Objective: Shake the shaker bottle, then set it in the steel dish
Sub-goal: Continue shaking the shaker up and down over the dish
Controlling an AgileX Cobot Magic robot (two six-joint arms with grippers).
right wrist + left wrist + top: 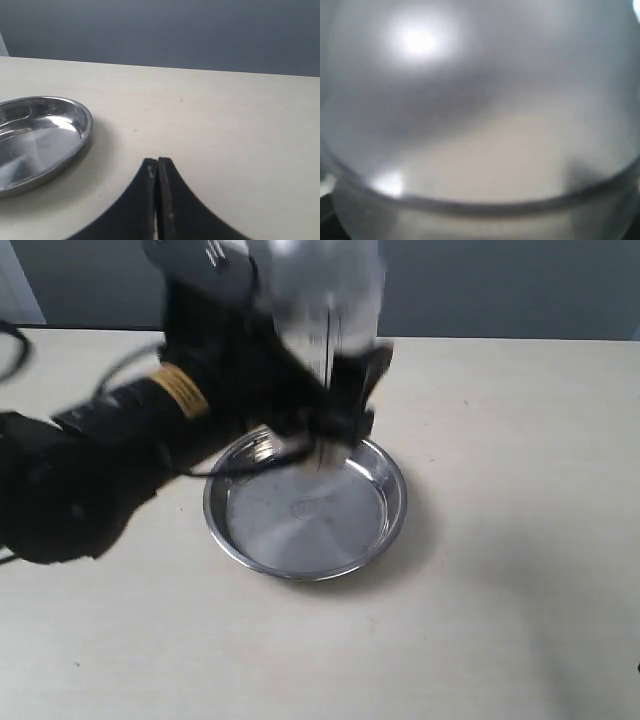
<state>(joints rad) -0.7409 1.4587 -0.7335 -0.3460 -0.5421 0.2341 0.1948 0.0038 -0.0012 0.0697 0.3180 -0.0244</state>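
The shaker bottle (325, 300) is a blurred clear shape held in the air above the far rim of the steel dish (390, 510). My left gripper (335, 405) is shut on it, the black arm reaching in from the left. In the left wrist view the bottle's frosted dome (480, 110) fills the whole picture and hides the fingers. The steel dish (75, 135) shows empty in the right wrist view. My right gripper (157, 165) is shut on nothing, low over the table to the right of the dish. It does not show in the exterior view.
The pale tabletop (520, 440) stretches all around the dish. A grey wall (500, 280) runs behind the table's far edge. A cable (120, 365) trails beside the left arm.
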